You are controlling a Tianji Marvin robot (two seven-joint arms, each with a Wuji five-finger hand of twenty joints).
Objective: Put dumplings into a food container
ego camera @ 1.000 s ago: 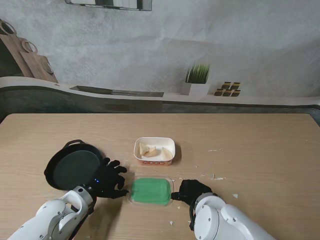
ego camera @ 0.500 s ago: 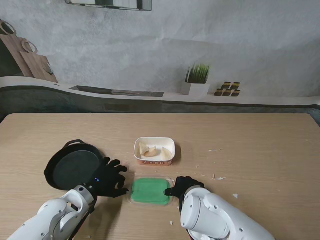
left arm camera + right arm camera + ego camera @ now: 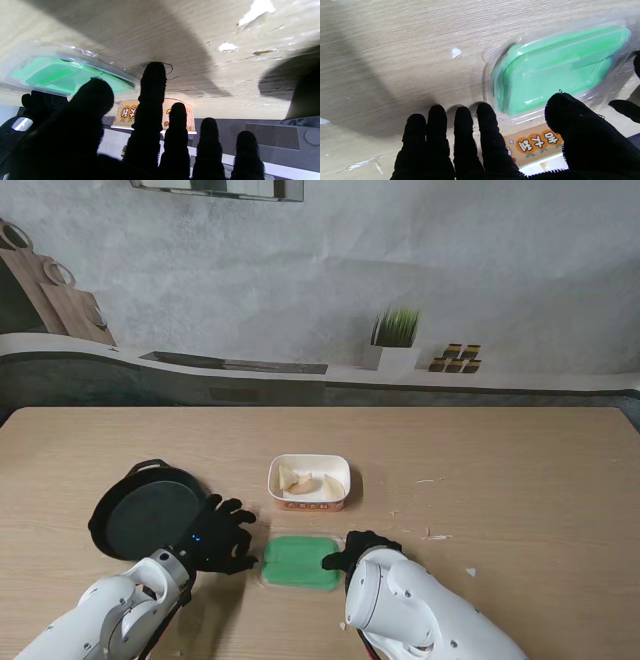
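A white paper food container (image 3: 309,481) with an orange printed side stands mid-table holding pale dumplings (image 3: 302,480); its side shows in the wrist views (image 3: 155,116) (image 3: 535,146). Nearer to me lies a green lid under clear plastic (image 3: 298,562) (image 3: 560,67) (image 3: 62,75). My left hand (image 3: 218,537) (image 3: 155,130) rests open, fingers spread, just left of the lid. My right hand (image 3: 358,551) (image 3: 490,140) is open at the lid's right edge, thumb over the rim, fingers beside it on the table.
A black frying pan (image 3: 146,516) sits to the left, just beyond my left hand. Small white crumbs (image 3: 436,536) dot the wood to the right. A potted plant (image 3: 393,340) stands on the ledge behind the table.
My right arm has swung left, bringing the right hand from just right of the lid to its right edge. The left hand, lid and container have stayed put.
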